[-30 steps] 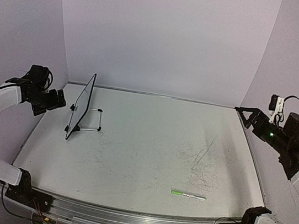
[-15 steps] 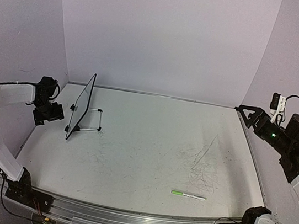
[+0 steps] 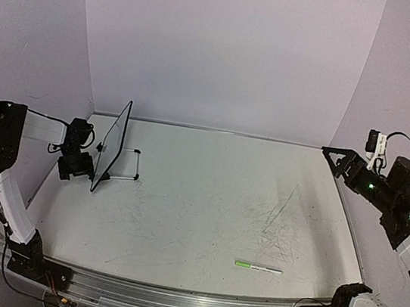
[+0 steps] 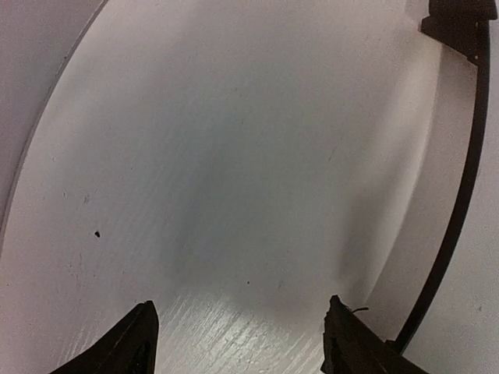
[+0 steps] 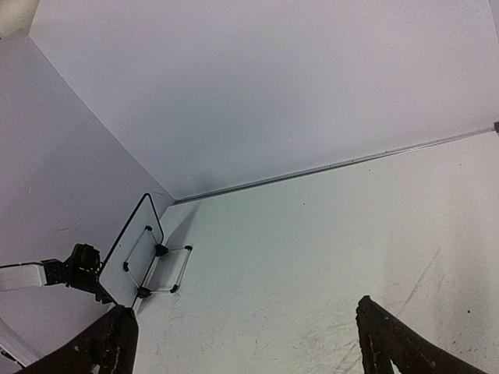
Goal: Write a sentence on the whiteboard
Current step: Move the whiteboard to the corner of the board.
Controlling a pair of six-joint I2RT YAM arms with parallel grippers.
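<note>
Two tools are in play and both are released, holding nothing. The left tool (image 4: pixel 241 304) sits low at the far left of the surface (image 3: pixel 199 198), its jaws spread wide with bare surface between them. The right tool (image 5: pixel 245 305) hangs raised at the far right, its jaws spread even wider. The whiteboard (image 3: pixel 112 144) stands propped on its wire stand near the back left corner, leaning and nearly edge-on to the overhead camera. The left tool is just beside its left face. In the left wrist view the board's thin black frame runs down the right edge of the picture, outside the jaws and not between them. No writing can be made out on the board from any view, though the angles are poor for judging that. A marker (image 3: pixel 258 267) with a green end lies flat near the front right of the surface, well apart from both tools and from the board. By this layout the job looks to be at its opening step: setting up the board, with nothing written and the marker untouched. The left tool would next need to shift right until the frame or stand sits between its jaws, then clench to steady or reposition the board. The right tool, which is nearer the marker, would have to descend and align across the barrel to grasp it.
</note>
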